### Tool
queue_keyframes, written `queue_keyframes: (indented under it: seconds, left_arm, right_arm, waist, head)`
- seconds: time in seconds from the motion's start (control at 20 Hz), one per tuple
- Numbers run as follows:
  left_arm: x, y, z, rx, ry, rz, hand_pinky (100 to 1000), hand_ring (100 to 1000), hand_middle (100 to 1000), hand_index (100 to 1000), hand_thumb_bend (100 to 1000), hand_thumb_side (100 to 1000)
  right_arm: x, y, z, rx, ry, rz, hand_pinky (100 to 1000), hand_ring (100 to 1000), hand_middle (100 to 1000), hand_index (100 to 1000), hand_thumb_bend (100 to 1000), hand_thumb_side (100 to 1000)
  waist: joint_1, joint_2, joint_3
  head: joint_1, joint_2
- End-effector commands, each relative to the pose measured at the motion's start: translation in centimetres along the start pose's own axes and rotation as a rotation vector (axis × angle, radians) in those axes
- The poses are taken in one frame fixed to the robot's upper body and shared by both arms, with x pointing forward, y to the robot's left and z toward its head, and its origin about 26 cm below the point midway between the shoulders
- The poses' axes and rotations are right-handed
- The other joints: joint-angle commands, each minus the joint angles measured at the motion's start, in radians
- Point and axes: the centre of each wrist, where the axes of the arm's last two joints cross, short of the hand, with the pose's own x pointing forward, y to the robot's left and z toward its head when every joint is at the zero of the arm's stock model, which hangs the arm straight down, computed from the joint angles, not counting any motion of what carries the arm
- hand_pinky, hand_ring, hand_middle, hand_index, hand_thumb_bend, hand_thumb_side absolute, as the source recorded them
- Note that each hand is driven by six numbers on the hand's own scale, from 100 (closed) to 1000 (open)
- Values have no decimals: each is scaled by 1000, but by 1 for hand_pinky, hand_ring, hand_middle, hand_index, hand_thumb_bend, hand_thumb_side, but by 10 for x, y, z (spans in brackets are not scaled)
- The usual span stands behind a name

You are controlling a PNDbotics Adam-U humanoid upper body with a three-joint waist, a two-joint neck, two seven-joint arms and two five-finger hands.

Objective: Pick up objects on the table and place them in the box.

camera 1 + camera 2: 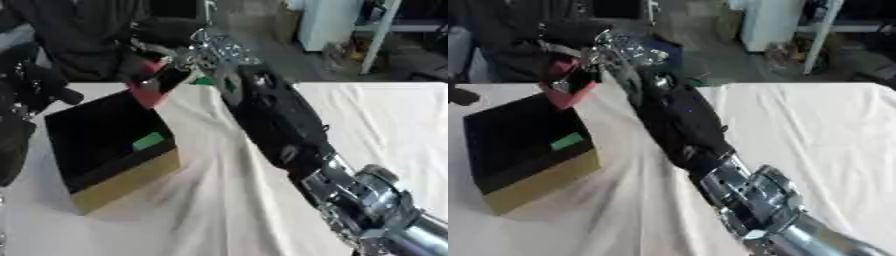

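We find no lettering to read anywhere here. The box [114, 150] shows us plain black inner walls and a plain tan outer side, with no print on either. The green piece [149, 141] lying inside it is a bare patch of colour, no mark on it. The red object [569, 85] at the box's far corner carries nothing we can read, and the black casing of the right arm [271, 117] gives us no brand or number. The white tablecloth [815, 130] is unmarked too.
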Motion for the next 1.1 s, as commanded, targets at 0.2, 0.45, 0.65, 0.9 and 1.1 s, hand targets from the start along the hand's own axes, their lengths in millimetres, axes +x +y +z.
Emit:
queue_keyframes:
  seconds: [0.2, 0.45, 0.65, 0.9, 1.1]
  left_arm:
    - [9, -2, -8, -13, -40, -1, 686, 580, 605, 891, 100, 653]
    - [10, -1, -8, -11, -40, -2, 685, 579, 605, 891, 100, 656]
    - [10, 1, -6, -9, -32, -9, 685, 578, 604, 890, 100, 659]
    - [10, 8, 0, 5, -9, -34, 684, 577, 602, 889, 100, 668]
    - [10, 14, 5, 17, 10, -61, 684, 577, 601, 887, 100, 672]
  right_arm:
    - [20, 12, -17, 14, -77, -6, 800, 749, 719, 998, 100, 198]
    - [20, 21, -16, -23, -89, -4, 852, 861, 887, 954, 100, 186]
    - [13, 15, -9, -117, -91, -4, 848, 841, 875, 954, 100, 166]
    - [-3, -6, 12, -200, -150, -51, 852, 851, 908, 977, 100, 175]
    - [-8, -36, 38, -201, -205, -12, 868, 886, 958, 1000, 100, 163]
  waist:
    - [6, -11, 5]
    - [3, -6, 0]
    - [0, -4, -14]
    - [-3, -3, -58]
    - [-3, -2, -103]
  head:
    - [-3, -13]
    - [3, -15]
    - [13, -16]
    - [47, -17]
    - [85, -18]
